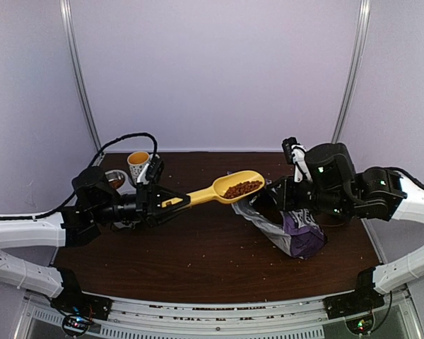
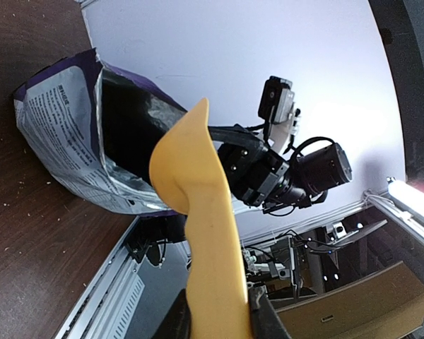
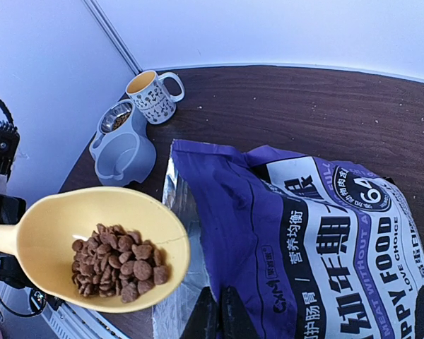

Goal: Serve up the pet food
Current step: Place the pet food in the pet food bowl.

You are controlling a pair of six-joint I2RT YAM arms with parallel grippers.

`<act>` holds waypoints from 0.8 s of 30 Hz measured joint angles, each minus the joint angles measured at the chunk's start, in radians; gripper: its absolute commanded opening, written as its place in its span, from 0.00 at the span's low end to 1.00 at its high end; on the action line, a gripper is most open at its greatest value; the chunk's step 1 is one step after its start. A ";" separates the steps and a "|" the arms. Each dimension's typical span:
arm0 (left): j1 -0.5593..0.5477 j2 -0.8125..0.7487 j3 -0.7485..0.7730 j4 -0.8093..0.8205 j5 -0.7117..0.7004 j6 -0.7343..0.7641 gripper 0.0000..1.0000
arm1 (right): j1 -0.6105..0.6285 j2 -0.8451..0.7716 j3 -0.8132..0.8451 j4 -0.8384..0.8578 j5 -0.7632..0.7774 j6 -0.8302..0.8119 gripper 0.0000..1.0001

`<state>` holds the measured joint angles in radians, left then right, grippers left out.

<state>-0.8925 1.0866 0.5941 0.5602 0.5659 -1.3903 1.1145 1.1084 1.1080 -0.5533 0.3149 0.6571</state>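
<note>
Right wrist view reads "PUPPY FOOD" and "LOVE CHOICE" on the purple foil bag [image 3: 325, 233], whose open rim the right hand [image 3: 219, 302] pinches, fingers pressed together. Brown kibble [image 3: 120, 263] lies in the yellow scoop [image 3: 63, 215] just beside the bag's mouth. The left hand [image 1: 168, 202] clamps the scoop's handle. A grey double bowl [image 3: 127, 157] holds some kibble in one compartment, near a patterned mug [image 3: 154, 97].

Was a robotics lab, prob. test booth: plain white walls [image 1: 212, 70], metal frame posts [image 1: 80, 70], cables [image 1: 127, 135] looped by dark wood table [image 1: 198, 247].
</note>
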 measured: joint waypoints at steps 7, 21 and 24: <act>0.019 -0.030 0.000 0.007 0.018 -0.014 0.00 | 0.000 0.000 0.000 -0.001 0.000 0.000 0.00; 0.309 -0.236 -0.016 -0.137 0.056 -0.030 0.00 | 0.000 -0.003 0.002 -0.006 0.005 -0.002 0.00; 0.399 -0.286 -0.047 -0.188 0.076 -0.030 0.00 | 0.000 -0.003 0.007 -0.013 0.010 -0.004 0.00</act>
<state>-0.4931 0.8009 0.5472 0.3725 0.6418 -1.4204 1.1145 1.1053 1.1152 -0.5667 0.3244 0.6533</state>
